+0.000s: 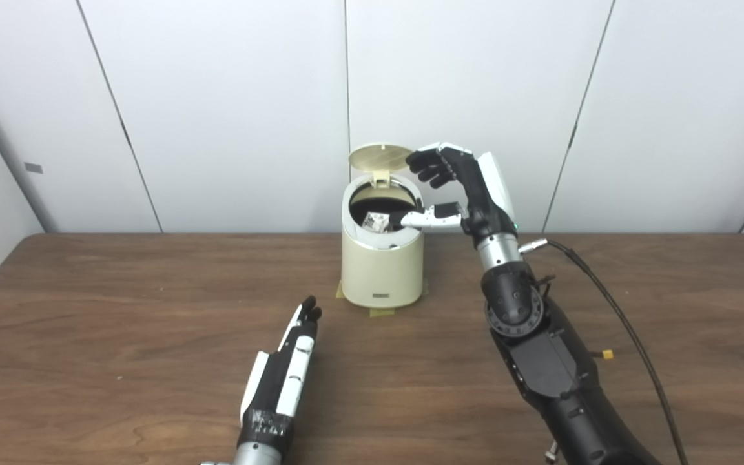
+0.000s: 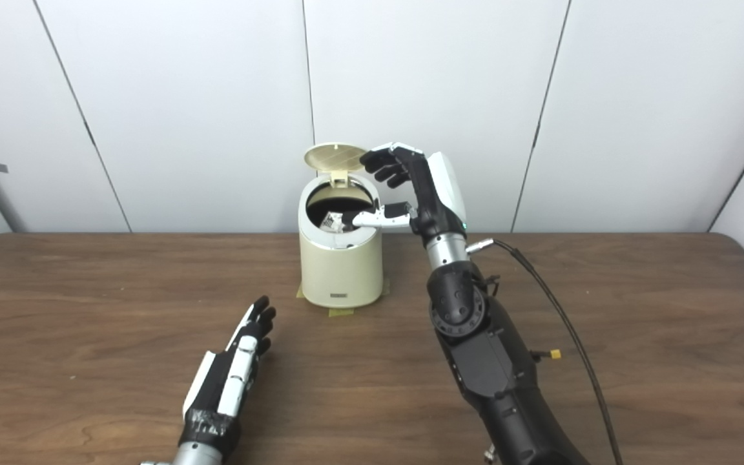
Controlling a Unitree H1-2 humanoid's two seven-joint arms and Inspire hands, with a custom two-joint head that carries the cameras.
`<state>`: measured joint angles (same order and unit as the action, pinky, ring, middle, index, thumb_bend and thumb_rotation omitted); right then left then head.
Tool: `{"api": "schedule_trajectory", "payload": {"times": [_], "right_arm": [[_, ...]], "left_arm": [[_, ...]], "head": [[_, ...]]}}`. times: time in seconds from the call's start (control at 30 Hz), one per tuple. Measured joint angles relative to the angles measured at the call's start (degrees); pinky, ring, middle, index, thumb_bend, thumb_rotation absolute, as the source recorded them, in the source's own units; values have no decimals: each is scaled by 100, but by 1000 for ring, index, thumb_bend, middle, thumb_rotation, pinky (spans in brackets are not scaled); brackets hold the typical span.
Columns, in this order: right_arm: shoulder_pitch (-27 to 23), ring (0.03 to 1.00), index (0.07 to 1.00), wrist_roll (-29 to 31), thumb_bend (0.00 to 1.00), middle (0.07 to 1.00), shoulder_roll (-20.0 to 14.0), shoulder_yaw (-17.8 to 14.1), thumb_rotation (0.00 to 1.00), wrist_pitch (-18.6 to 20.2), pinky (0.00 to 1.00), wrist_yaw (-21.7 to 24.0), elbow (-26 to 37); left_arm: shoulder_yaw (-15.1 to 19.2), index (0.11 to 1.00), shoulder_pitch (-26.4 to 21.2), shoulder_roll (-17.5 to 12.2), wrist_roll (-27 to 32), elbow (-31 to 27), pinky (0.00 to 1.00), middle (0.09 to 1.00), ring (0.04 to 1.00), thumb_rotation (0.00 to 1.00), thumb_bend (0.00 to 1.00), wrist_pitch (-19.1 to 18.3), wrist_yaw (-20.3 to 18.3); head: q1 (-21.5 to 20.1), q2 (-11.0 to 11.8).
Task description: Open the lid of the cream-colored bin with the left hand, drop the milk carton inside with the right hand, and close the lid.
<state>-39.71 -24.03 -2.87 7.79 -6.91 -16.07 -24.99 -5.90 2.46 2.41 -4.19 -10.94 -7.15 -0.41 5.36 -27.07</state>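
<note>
Nearest me in the left eye view, my left hand hovers above the dark brown wood-grain table, fingers straight and released, holding nothing, well short of the cream-colored cylindrical plastic bin. Its round hinged lid stands upright at the back. My right hand hangs over the bin's right rim, fingers curled and grasping nothing, thumb reaching across the opening. The small white printed milk carton sits inside the dark mouth, just beside the thumb tip; whether they touch I cannot tell. I judge the drop done, so the right hand should lift straight up and clear before the left goes for the lid, pressing it down from behind without tipping the bin.

From the right eye view, tape tabs pin the bin's base to the table. White wall panels with thin dark seams close the room behind, and a black cable trails from the right forearm.
</note>
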Motion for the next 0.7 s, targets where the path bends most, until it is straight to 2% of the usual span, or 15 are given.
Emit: {"api": "schedule_trajectory", "payload": {"times": [0.13, 0.27, 0.33, 0.43, 0.53, 0.63, 0.67, 0.7], "right_arm": [[297, 451, 475, 60, 526, 492, -11, -145, 1, 150, 391, 46, 505], [535, 453, 479, 247, 523, 482, -35, -375, 0, 660, 396, 240, 1097], [676, 453, 481, 382, 523, 478, -50, -495, 0, 890, 402, 339, 1358], [982, 458, 483, 679, 523, 484, -51, -714, 0, 1216, 409, 530, 1811], [1264, 439, 502, 988, 521, 488, -53, -869, 0, 1356, 401, 679, 2055], [1594, 429, 513, 1496, 517, 501, -25, -1045, 0, 1608, 436, 922, 2449], [1699, 509, 499, 1659, 519, 500, -19, -1084, 4, 1674, 471, 1008, 2558], [1814, 537, 494, 1782, 520, 499, -20, -1108, 5, 1744, 482, 1077, 2670]], "left_arm": [[164, 992, -80, -1, 46, 158, 1000, 971, 999, 948, 544, 155, 17], [370, 998, -148, -1, 272, 204, 1000, 978, 995, 921, 484, 214, 17], [481, 1000, -190, 1, 445, 188, 1000, 988, 998, 944, 456, 190, 24], [669, 1000, -279, 14, 686, 142, 1000, 998, 1000, 971, 475, 46, 36], [803, 1000, -422, -51, 813, 74, 1000, 996, 1000, 993, 487, -184, 41], [887, 1000, -653, -156, 838, -37, 1000, 983, 991, 988, 498, -561, 43], [934, 1000, -768, -204, 865, -49, 998, 983, 987, 977, 505, -626, 40], [969, 1000, -885, -254, 893, -48, 997, 983, 986, 973, 507, -689, 35]], "head": [[35, 17], [-8, 0], [-17, 9], [-26, 17], [-44, 17], [-52, 9], [-35, 44], [-35, 44]]}}
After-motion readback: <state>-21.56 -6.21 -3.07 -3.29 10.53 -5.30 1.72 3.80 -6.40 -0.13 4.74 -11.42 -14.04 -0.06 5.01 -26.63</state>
